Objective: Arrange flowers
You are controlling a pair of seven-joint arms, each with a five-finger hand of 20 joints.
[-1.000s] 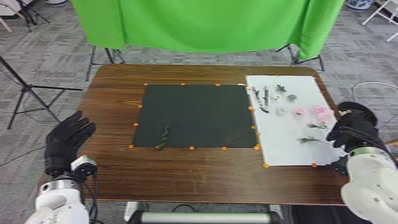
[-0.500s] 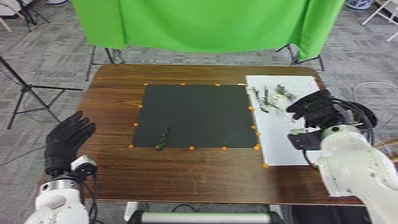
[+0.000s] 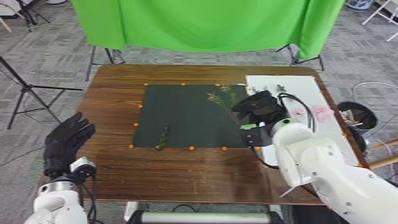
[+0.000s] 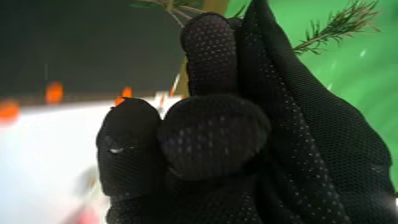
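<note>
My right hand [image 3: 258, 106] is over the right edge of the dark mat [image 3: 191, 117], curled round a leafy green sprig [image 3: 220, 98] whose tips stick out toward the mat's far right part. In the right wrist view the hand [image 4: 213, 135] has its thumb and fingers closed together, and a needle-leaved sprig [image 4: 338, 29] stands out beyond them. A dark green stem [image 3: 163, 137] lies on the mat's near left part. Pink flowers [image 3: 322, 114] lie on the white sheet [image 3: 306, 86], right of my right hand. My left hand [image 3: 67, 140] hovers at the table's left edge, fingers straight.
Orange markers [image 3: 192, 148] line the mat and the sheet. A dark round bin [image 3: 357, 116] stands beyond the table's right edge. A green cloth [image 3: 209, 25] hangs behind the table [image 3: 178, 172].
My right hand has moved left from the table's right edge, across the white sheet to the mat, with the sprig now in it. My left hand has kept still.
</note>
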